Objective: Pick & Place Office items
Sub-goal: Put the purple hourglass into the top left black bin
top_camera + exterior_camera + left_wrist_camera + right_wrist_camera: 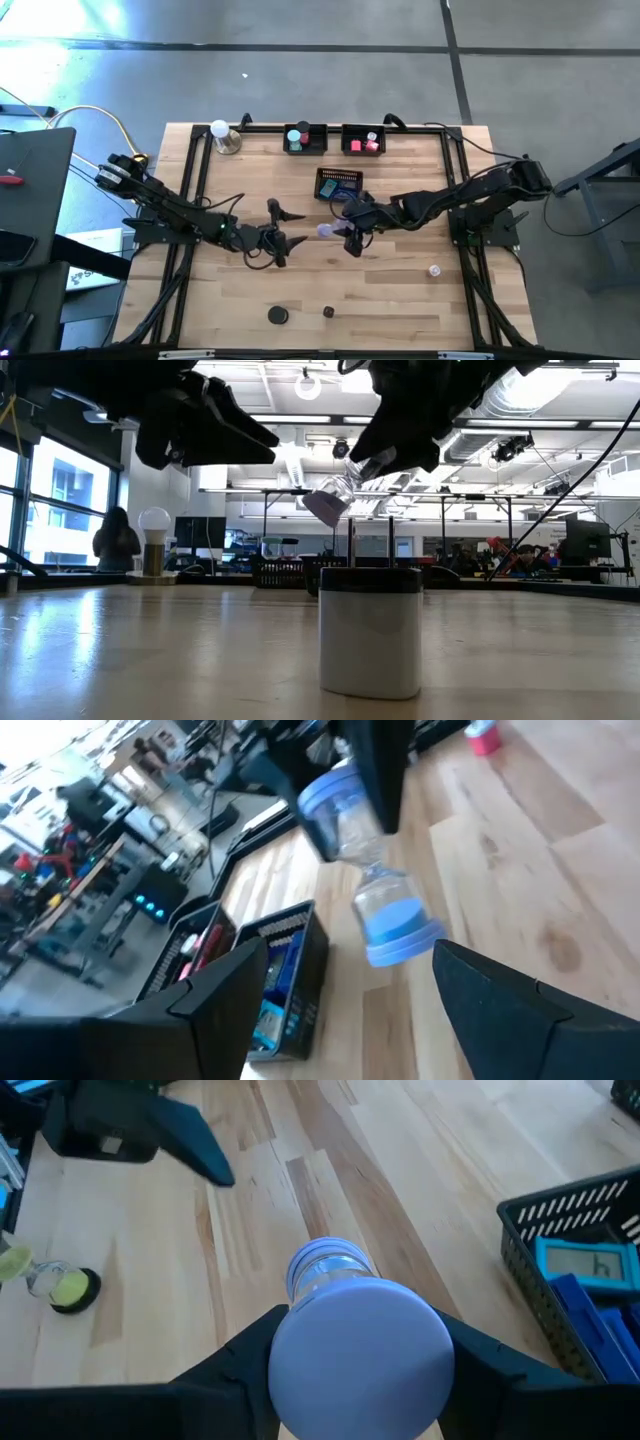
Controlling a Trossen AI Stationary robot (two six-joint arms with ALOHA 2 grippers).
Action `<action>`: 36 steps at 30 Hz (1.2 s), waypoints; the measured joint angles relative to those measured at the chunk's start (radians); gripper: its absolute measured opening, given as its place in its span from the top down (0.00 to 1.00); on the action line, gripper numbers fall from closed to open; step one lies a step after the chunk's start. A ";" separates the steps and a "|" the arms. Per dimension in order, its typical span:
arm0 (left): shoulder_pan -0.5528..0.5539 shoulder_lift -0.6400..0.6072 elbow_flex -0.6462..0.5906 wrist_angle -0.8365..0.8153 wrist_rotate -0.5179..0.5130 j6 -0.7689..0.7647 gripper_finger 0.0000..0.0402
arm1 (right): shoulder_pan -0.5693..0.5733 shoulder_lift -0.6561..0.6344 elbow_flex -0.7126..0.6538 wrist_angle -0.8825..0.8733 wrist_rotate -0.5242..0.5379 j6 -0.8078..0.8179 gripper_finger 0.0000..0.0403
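Right gripper [352, 236] pinching lavender sand timer [365, 860] mid-air above table centre, near mesh tray [339, 184]. Left gripper [277, 233] spread, empty, just beside. Timer looks light, glass-fragile, slippery; grip at end cap.

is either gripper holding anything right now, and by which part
The right gripper holds a small hourglass with lavender-blue caps in the air, its fingers closed on one capped end. The left gripper is open and holds nothing.

white ball lamp [220, 130] and three black mesh trays [339, 184]
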 joint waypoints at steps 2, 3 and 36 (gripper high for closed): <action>0.000 0.000 0.000 0.004 0.009 -0.001 0.28 | 0.000 0.000 0.000 0.010 0.000 -0.003 0.55; 0.000 0.000 0.000 0.005 0.009 -0.002 0.26 | 0.000 0.000 0.000 0.017 0.000 -0.009 0.55; -0.004 0.000 0.000 0.191 0.021 -0.029 0.08 | 0.000 0.000 0.000 0.424 -0.056 -0.157 0.55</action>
